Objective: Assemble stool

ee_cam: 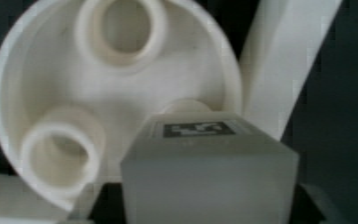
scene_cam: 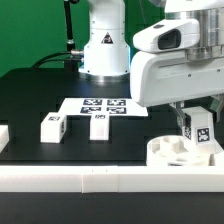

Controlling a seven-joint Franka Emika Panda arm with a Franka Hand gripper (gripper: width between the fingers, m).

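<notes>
The round white seat [scene_cam: 178, 152] lies flat at the front of the table on the exterior view's right, sockets up. My gripper [scene_cam: 197, 114] is shut on one white leg [scene_cam: 200, 130] with a tag on it, and holds it upright in a socket at the seat's right part. In the wrist view the held leg [ee_cam: 202, 170] fills the lower middle, with the seat [ee_cam: 158, 90] and two of its oval sockets behind it. Two more tagged legs [scene_cam: 53, 126] [scene_cam: 99, 125] lie on the black table on the exterior view's left.
The marker board [scene_cam: 105, 104] lies at mid-table behind the two loose legs. A long white rail [scene_cam: 90, 181] runs along the front edge, close to the seat, and shows beside the seat in the wrist view [ee_cam: 291, 70]. The robot base [scene_cam: 103, 45] stands at the back.
</notes>
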